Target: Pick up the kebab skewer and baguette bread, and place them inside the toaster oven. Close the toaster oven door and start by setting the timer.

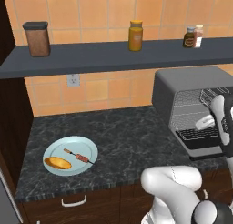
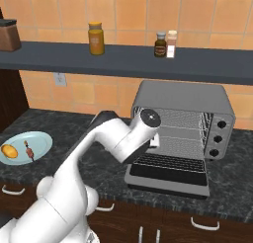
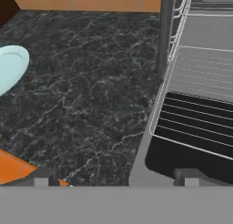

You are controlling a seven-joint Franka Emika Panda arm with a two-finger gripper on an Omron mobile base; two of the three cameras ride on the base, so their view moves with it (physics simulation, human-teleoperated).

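Pale blue, the plate (image 1: 89,148) is seen at the left of the dark stone counter (image 1: 132,141), with the baguette bread (image 1: 58,163) laid on its near-left part, long axis running left to right, and the kebab skewer (image 1: 78,156) just beside it, slanted from upper left to lower right. Further right, the toaster oven (image 2: 188,101) is shown with the toaster oven door (image 2: 168,174) dropped flat towards the front. The gripper (image 3: 116,181) is held over that door's left edge with its jaws spread wide apart and nothing between them.
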